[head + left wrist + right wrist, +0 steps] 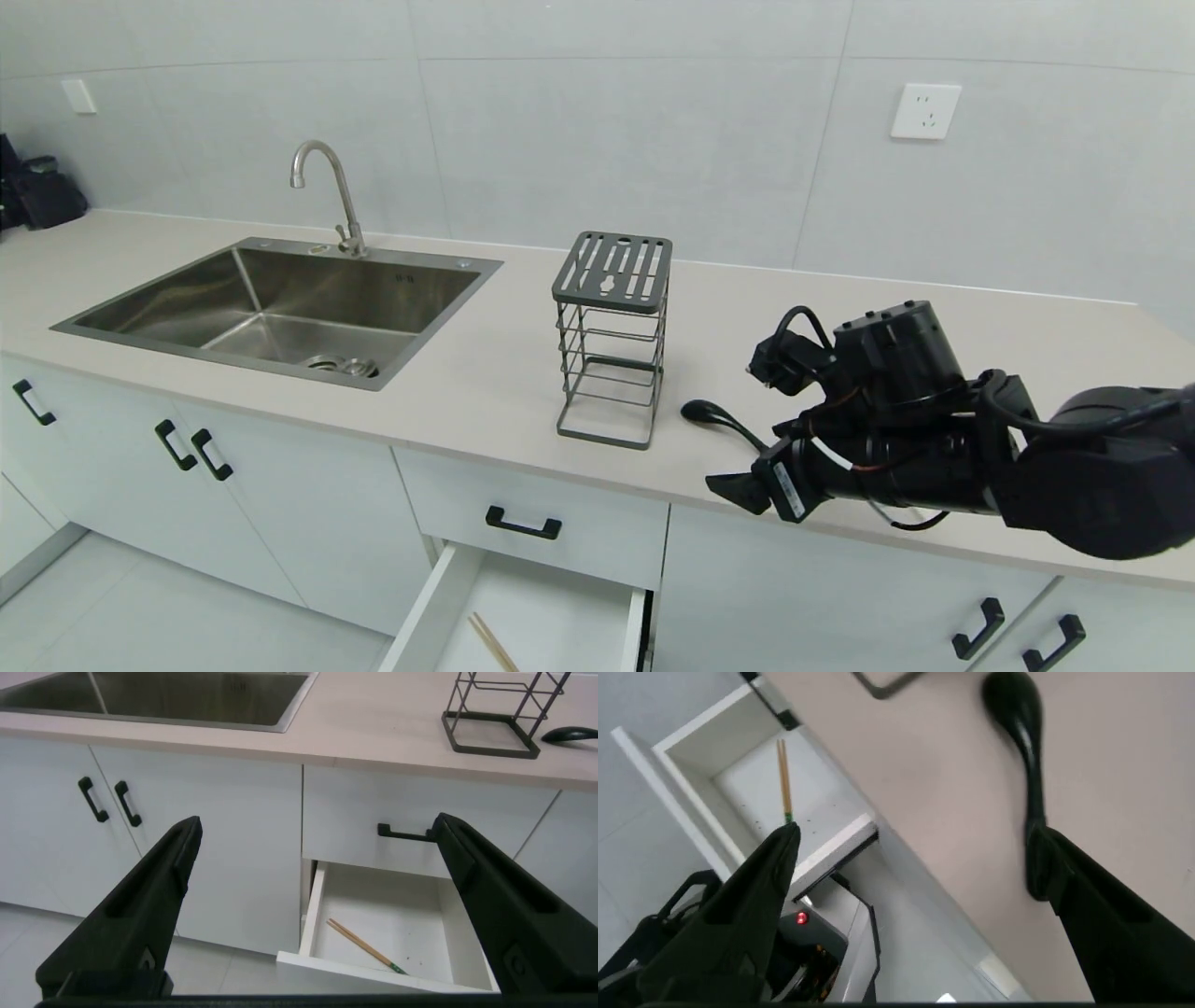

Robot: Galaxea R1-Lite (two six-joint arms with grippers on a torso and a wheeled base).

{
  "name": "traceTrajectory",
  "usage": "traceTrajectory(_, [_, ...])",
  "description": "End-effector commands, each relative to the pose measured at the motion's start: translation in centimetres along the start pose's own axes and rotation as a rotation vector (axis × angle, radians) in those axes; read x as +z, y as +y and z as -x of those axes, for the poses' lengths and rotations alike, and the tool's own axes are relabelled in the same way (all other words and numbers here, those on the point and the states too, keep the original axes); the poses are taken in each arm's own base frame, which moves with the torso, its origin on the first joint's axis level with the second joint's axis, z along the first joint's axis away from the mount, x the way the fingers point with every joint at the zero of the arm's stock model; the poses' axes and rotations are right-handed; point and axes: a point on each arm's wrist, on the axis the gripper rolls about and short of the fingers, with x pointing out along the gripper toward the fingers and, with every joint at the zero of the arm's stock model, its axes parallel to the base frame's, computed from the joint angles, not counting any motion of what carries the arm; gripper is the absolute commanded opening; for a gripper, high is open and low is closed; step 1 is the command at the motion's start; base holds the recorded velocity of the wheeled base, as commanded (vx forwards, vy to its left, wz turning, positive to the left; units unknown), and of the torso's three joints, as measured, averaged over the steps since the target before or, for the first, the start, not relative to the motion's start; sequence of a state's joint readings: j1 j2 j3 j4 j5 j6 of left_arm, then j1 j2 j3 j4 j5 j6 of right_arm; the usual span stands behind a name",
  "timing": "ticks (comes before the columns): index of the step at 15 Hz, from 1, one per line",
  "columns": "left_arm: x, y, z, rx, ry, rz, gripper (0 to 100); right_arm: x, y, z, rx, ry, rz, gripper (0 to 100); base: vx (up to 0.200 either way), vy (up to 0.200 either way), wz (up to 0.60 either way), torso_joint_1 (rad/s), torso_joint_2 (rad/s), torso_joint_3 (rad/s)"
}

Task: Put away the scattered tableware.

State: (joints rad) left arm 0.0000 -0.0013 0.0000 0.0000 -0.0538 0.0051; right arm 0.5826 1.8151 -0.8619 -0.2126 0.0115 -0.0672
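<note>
You are holding the right gripper (913,835), fingers (738,915) spread, at the spoon (709,413) lying on the bench (485,373) beside the rack (611,345). Be centring its thin handle between them before closing. The left gripper (318,821), equally spread, is hanging before the open drawer (313,905).

You're working in a kitchen. Well off to the left of your right gripper (912,838), a stainless steel sink (327,289) with a gooseneck faucet (329,191) is sitting in a pale countertop (485,373). A grey tiled wall (653,140) is running behind it, carrying a wall socket (924,111). White cabinet doors (261,504) with black handles are lining the front below. A drawer (551,607) is hanging open down to the gripper's left, with chopsticks (490,642) inside. A wire cutlery rack (611,341) is standing near the gripper, and a black spoon (714,415) is lying closer still.
</note>
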Motion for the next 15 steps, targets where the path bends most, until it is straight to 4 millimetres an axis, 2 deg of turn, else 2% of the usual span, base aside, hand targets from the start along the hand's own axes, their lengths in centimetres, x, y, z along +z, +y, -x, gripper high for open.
traceTrajectory(1, [0.0,0.0,0.0,0.0,0.001,0.001,100,-0.3,-1.3,-1.5,-0.029,0.03,-0.028,100,0.0,0.0,0.0,0.0,0.0,0.0])
traceTrajectory(4, [0.0,0.0,0.0,0.0,0.001,-0.001,100,-0.3,-2.1,-2.4,-0.052,0.026,-0.044,100,0.0,0.0,0.0,0.0,0.0,0.0])
traceTrajectory(8, [0.0,0.0,0.0,0.0,0.001,0.001,100,0.1,-4.2,-3.9,-0.087,0.01,-0.082,100,0.0,0.0,0.0,0.0,0.0,0.0])
traceTrajectory(15, [0.0,0.0,0.0,0.0,0.001,0.001,100,0.6,-4.4,-8.1,-0.083,0.034,-0.079,100,0.0,0.0,0.0,0.0,0.0,0.0])
